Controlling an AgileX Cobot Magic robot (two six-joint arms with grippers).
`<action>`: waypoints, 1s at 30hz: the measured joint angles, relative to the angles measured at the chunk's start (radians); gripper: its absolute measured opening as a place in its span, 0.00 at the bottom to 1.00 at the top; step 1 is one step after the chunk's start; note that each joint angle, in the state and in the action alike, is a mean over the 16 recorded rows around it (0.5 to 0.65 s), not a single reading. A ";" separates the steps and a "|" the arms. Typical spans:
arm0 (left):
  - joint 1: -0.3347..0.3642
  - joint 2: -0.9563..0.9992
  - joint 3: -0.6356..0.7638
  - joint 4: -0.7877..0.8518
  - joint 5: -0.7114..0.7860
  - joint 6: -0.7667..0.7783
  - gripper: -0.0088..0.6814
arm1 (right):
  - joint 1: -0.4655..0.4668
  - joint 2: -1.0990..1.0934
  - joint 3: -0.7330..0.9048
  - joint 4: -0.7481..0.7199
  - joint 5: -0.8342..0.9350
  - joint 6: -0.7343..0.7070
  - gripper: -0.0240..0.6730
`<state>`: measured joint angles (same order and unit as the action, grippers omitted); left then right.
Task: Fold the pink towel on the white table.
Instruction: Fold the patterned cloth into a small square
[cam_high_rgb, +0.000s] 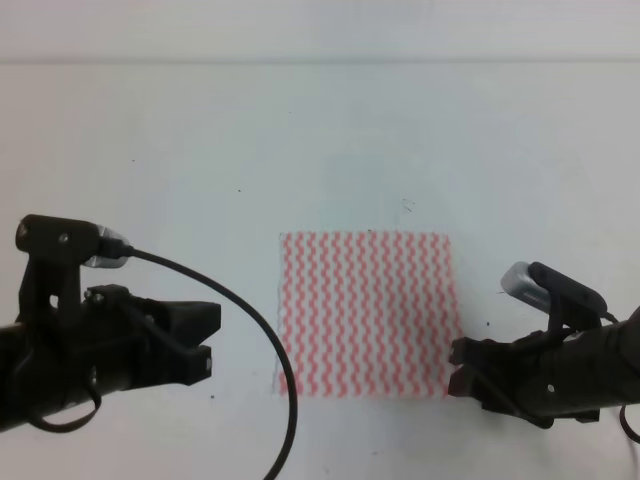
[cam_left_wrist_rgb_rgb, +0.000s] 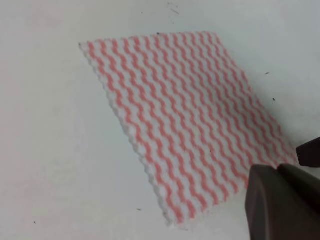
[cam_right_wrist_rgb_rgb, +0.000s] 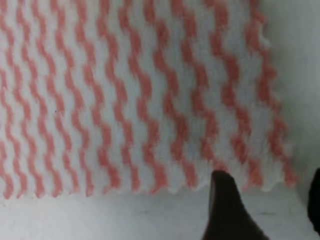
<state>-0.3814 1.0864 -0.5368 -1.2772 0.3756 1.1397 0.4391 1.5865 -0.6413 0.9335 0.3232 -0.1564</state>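
Right tool (cam_high_rgb: 458, 368) sits low at the near right corner of the pink towel (cam_high_rgb: 367, 314), its two fingers parted and holding nothing. In the right wrist view one dark fingertip (cam_right_wrist_rgb_rgb: 226, 205) touches the scalloped near edge, while the other is only a sliver at the right margin, beyond the cloth's side edge. That straddle looks chosen to pinch the corner for a fold away from the robot. Whether the finger has slipped under the hem or merely rests against it cannot be made out.

Left tool (cam_high_rgb: 208, 340) hovers apart from the towel's near left corner, with bare desk (cam_high_rgb: 180, 140) between them. Its jaws look slightly parted and empty in the high view; the left wrist view shows only a dark blurred part of it at the lower right, so how wide it stands is unclear. I judge it must close in on its corner before both can lift together.

Farther out, the towel lies flat and unfolded in the middle of the white desk, edges square to the robot. Tiny dark specks dot the surface beyond.
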 joint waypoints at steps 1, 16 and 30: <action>0.000 -0.001 0.000 0.000 0.000 0.000 0.01 | 0.000 0.000 -0.002 0.000 0.000 0.000 0.08; 0.000 0.001 0.000 0.000 0.007 0.000 0.01 | 0.000 0.002 -0.037 -0.004 0.013 -0.001 0.08; 0.000 0.000 0.000 0.000 0.013 0.000 0.01 | 0.000 0.003 -0.041 -0.024 0.030 -0.001 0.08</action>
<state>-0.3814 1.0864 -0.5367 -1.2777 0.3887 1.1400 0.4389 1.5890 -0.6824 0.9097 0.3531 -0.1577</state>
